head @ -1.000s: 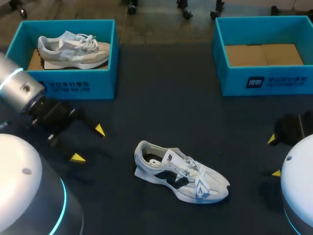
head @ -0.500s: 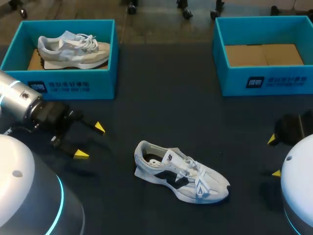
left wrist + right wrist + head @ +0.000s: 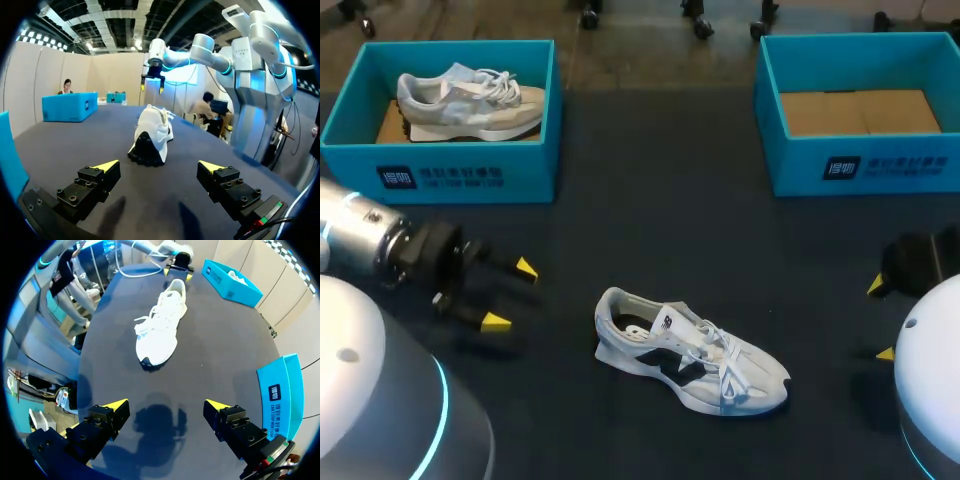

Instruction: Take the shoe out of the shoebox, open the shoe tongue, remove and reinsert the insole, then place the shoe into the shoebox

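The table (image 3: 650,170) is dark. A white and black shoe (image 3: 688,352) sits on it near the middle. At the far side stand the left box (image 3: 450,178) and the right box (image 3: 880,168), both blue, well apart

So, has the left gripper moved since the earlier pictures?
Yes. The left gripper has crept slightly toward the white shoe, and its arm has dropped away from the left shoebox.
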You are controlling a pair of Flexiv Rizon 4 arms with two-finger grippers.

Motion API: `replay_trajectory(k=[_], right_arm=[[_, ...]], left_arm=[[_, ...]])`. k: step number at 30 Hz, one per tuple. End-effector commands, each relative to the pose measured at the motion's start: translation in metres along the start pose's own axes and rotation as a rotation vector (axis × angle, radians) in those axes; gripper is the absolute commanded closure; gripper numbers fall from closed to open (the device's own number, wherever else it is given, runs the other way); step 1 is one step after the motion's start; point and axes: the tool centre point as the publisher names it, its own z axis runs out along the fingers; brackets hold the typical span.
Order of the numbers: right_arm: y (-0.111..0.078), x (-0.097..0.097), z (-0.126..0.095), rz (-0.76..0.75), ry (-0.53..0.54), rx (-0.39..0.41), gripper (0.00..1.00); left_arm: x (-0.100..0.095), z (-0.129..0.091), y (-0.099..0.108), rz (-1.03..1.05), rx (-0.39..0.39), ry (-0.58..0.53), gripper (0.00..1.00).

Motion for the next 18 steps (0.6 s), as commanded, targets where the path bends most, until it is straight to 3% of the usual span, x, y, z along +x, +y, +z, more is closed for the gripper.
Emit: replay_trajectory(k=[1,12,14,18], right_arm=[[0.0,0.002,0.0,0.0,-0.003,0.003,0.0],[0.0,0.002,0.0,0.0,-0.003,0.003,0.0],[0.0,0.002,0.0,0.0,-0.003,0.003,0.0],[0.0,0.002,0.0,0.0,-0.003,0.003,0.0]], left_arm=[[0.002,-0.001,0.01,0.004,0.04,-0.003,0.0],[0.001,-0.002,0.011,0.004,0.059,-0.004,0.0],[-0.001,-0.002,0.012,0.014,0.037,-0.031,0.0],[-0.016,0.001,0.01,0.018,0.091,-0.047,0.0]])
